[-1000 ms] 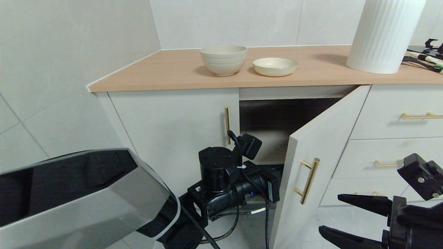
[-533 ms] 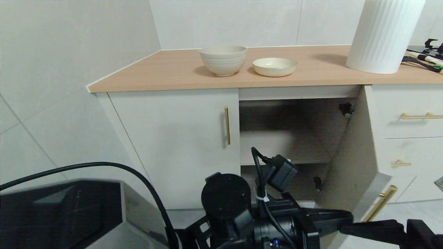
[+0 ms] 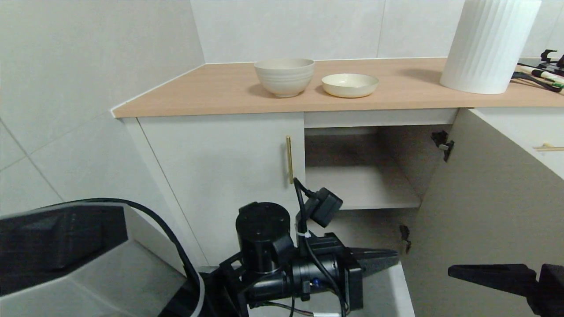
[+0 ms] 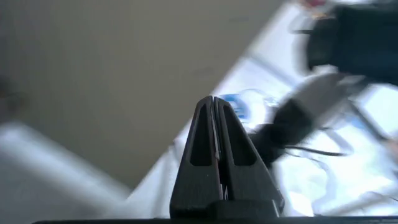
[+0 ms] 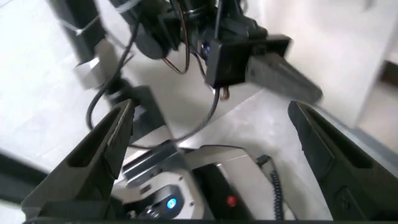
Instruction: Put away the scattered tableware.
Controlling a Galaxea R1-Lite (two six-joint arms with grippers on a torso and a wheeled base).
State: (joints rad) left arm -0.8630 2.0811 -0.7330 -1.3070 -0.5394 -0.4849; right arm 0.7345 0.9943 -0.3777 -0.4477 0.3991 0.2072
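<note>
**Left gripper** (image 3: 387,256): it sits low in front of the cabinet, below the open compartment, and points toward the open door. In the left wrist view its two fingers (image 4: 202,143) are pressed flat against each other with nothing between them.

**Right gripper** (image 5: 210,109): it sits low on the right, close to the inner face of the open door. The jaws stand wide apart and hold nothing. In the head view one black finger (image 3: 489,272) lies level and points toward the left gripper.

**Cabinet**: the right door (image 3: 484,211) is swung out, exposing a dark hinge (image 3: 443,143) and a pale inner shelf (image 3: 361,187). The left door (image 3: 220,167) is closed and has a vertical brass handle (image 3: 289,159) at its inner edge.

**Countertop** (image 3: 211,94): a wood-toned surface that carries the tableware.
- Deep bowl (image 3: 284,77): cream with a matt finish and faint horizontal ridges around the wall. It stands upright above the seam between the two doors.
- Shallow bowl (image 3: 350,84): pale cream, low and wide, with a smooth, slightly glossy interior. It stands upright just to the right of the deep bowl, with a narrow gap between them.

**Farther right**: a tall white ribbed vessel (image 3: 489,44) stands well apart from both bowls. Some dark hand tools (image 3: 539,72) lie beyond it at the counter's right end.
</note>
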